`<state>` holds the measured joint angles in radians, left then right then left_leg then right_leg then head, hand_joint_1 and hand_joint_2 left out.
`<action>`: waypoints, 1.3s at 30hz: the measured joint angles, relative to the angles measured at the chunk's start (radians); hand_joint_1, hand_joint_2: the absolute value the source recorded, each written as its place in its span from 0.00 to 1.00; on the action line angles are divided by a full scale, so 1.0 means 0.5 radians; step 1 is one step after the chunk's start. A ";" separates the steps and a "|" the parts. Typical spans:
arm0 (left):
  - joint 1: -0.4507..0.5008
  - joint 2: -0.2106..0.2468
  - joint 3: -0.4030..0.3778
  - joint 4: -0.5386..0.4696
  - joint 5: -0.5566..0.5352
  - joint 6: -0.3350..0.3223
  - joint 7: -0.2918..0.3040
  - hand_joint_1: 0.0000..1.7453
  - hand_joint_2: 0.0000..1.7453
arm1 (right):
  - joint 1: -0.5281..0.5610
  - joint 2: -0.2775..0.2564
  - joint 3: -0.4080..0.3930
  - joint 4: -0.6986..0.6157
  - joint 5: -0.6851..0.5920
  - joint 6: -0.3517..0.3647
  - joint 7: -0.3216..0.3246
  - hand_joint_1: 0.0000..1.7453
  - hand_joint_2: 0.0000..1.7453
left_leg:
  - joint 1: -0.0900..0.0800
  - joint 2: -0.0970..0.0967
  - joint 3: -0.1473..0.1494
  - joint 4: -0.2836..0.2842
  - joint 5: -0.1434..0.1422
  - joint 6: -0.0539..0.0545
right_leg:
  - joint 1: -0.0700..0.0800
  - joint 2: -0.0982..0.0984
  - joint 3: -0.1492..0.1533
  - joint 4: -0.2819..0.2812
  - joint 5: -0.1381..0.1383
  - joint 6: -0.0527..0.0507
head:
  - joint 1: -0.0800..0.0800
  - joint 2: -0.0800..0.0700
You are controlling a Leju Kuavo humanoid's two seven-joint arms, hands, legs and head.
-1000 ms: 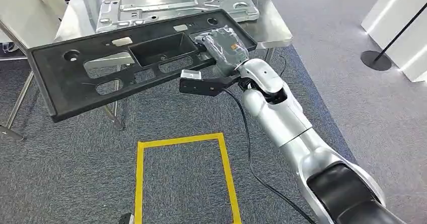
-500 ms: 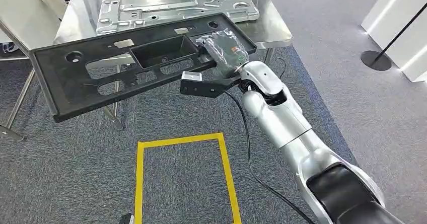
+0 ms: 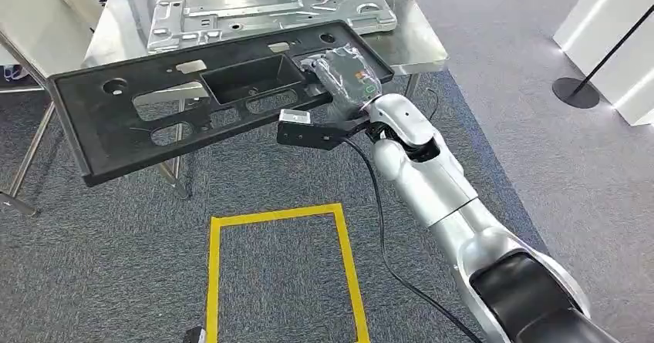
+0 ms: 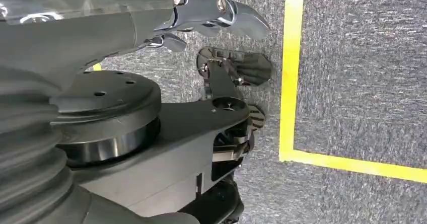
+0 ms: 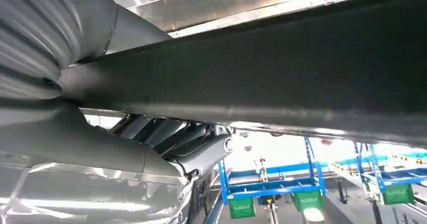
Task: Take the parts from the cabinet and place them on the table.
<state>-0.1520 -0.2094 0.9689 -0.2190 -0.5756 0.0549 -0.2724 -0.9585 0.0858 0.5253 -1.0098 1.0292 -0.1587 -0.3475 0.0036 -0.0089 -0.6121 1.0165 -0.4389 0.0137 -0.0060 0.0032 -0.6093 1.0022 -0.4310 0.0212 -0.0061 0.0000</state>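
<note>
Black panel [image 3: 193, 104] has stayed at about the same height; right hand [image 3: 343, 77] grips its end; right wrist view shows fingers [image 5: 166, 133] curled beneath

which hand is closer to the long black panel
Right. The right hand grips the black panel at its end by the table; the left hand hangs low over the carpet, away from it.

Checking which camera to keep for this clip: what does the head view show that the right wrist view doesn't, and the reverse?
Head view alone: the metal table with a silver stamped plate lying on it, the yellow floor marking, and the black panel's whole length with its cutouts. Right wrist view alone: the panel's underside seen from below, with blue racks holding green bins behind. Both share the right hand gripping the black panel by its near edge, close to the table's edge.
</note>
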 joint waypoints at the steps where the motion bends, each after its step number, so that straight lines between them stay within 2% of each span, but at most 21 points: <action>1: 0.000 0.000 0.000 0.000 0.000 0.000 0.000 0.00 1.00 | 0.000 0.000 0.000 0.000 0.001 0.000 0.000 1.00 1.00 | 0.000 0.000 0.000 0.000 0.000 0.000 | 0.000 0.000 0.000 0.000 0.000 0.000 | 0.000 0.000; 10: 0.008 0.002 0.000 0.000 -0.002 0.000 0.000 0.00 1.00 | -0.005 0.005 0.000 0.033 0.002 0.002 0.001 1.00 1.00 | 0.000 0.000 -0.001 0.000 0.000 0.000 | 0.000 0.000 0.000 0.000 0.000 0.000 | 0.000 0.000; 18: 0.042 0.029 0.001 0.000 -0.001 0.016 -0.001 0.00 1.00 | -0.031 0.088 0.024 0.032 0.006 0.028 0.028 1.00 1.00 | 0.000 0.000 -0.001 -0.001 0.000 0.000 | 0.001 0.000 0.000 0.000 0.000 0.000 | 0.000 0.000; 20: 0.056 0.036 0.002 0.000 0.002 0.037 0.029 0.00 1.00 | -0.038 0.095 0.025 0.033 0.004 0.033 0.035 1.00 1.00 | 0.000 0.000 -0.001 -0.001 0.000 0.000 | 0.000 0.000 0.000 0.000 0.000 0.000 | 0.000 0.000; 27: 0.089 0.052 0.006 0.000 0.021 0.040 0.025 0.00 1.00 | -0.073 0.108 0.025 0.047 -0.014 0.034 0.038 1.00 1.00 | 0.000 0.000 -0.001 0.000 0.000 0.000 | 0.000 0.000 0.000 0.000 0.000 0.000 | 0.000 0.000; 30: 0.088 0.051 0.006 0.000 0.015 0.011 -0.015 0.00 1.00 | -0.076 0.105 0.025 0.059 -0.016 0.030 0.026 1.00 1.00 | 0.000 0.000 -0.001 0.001 0.000 0.000 | 0.000 0.000 -0.001 0.000 0.000 0.000 | 0.000 0.000; 39: 0.076 0.034 0.001 0.001 0.002 0.060 0.011 0.00 1.00 | -0.074 0.026 -0.018 0.072 -0.047 -0.024 -0.005 1.00 1.00 | 0.000 0.001 -0.001 0.001 0.000 0.000 | 0.000 0.001 -0.001 0.000 0.000 0.000 | 0.000 0.000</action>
<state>-0.1141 -0.1923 0.9693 -0.2186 -0.5749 0.0851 -0.2670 -0.9957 0.0988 0.5165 -0.9739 1.0059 -0.1709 -0.3498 0.0036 -0.0084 -0.6123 1.0169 -0.4389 0.0137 -0.0061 0.0038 -0.6096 1.0022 -0.4310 0.0212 -0.0061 0.0000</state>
